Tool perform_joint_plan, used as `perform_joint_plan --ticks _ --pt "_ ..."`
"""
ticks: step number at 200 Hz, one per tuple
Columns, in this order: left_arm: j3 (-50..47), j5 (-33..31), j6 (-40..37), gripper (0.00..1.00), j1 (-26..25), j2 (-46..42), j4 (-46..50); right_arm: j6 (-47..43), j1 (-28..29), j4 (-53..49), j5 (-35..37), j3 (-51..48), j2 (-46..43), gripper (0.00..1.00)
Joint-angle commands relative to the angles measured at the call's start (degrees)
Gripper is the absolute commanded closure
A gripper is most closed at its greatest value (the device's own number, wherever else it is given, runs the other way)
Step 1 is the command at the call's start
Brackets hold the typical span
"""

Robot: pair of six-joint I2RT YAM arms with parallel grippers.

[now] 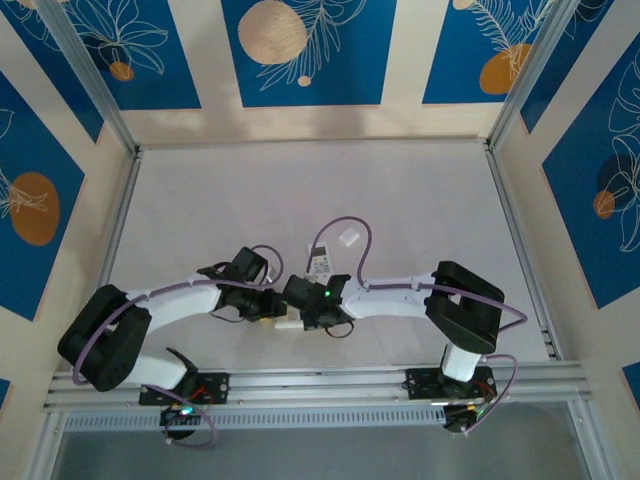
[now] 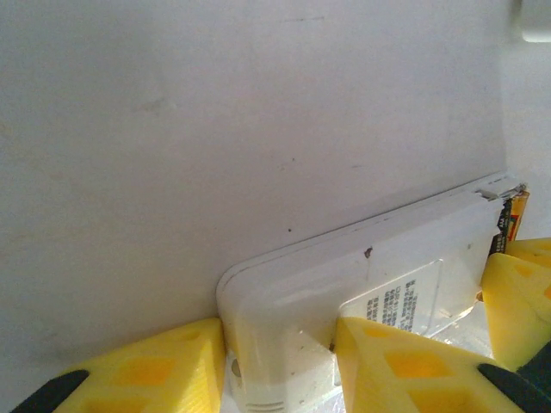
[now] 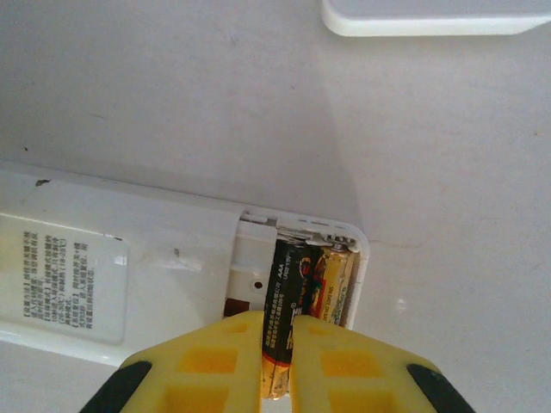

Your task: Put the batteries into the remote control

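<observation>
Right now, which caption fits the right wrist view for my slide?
Right gripper shut on a dark battery, its end in the open remote beside a gold battery.

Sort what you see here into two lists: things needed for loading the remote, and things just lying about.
Needed:
remote
dark battery, in the right gripper at the remote's open end
gold battery, already inside

Lying about:
white plastic piece, apart on the table
</observation>
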State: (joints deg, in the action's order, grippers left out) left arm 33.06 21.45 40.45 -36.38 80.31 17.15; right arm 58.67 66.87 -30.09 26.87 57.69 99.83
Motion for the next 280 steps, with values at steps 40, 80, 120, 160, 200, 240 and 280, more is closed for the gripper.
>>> perform_joint_plan --ticks 40,80,120,160,200,240,280 --pt "1.67 3.54 0.60 0.63 -1.06 7.95 -1.89 17.67 2.78 10.77 13.62 -5.97 14.13 0.84" --pt "3.25 4.04 0.64 0.64 -0.85 9.67 -2.81 24.48 4.91 5.06 14.63 -3.06 14.53 0.81" --pt "2.29 3.26 1.03 0.63 -0.72 9.48 -4.13 19.28 4.75 2.22 12.49 -1.15 11.48 0.77" --pt "1.18 1.06 0.82 0.63 -0.71 6.25 -3.89 14.07 2.65 5.03 9.59 -3.58 6.24 0.69" --pt "1.70 0.39 0.24 0.63 -0.73 4.73 -2.66 9.95 1.59 5.89 7.98 -2.74 4.83 0.67" --pt "1.54 0.30 0.16 0.63 -0.71 4.33 -2.39 9.79 1.33 4.10 8.45 -2.63 0.92 0.66" --pt "1.58 -0.01 0.16 0.63 -0.71 4.12 -2.47 10.15 1.46 2.71 7.99 -3.44 -4.43 0.66"
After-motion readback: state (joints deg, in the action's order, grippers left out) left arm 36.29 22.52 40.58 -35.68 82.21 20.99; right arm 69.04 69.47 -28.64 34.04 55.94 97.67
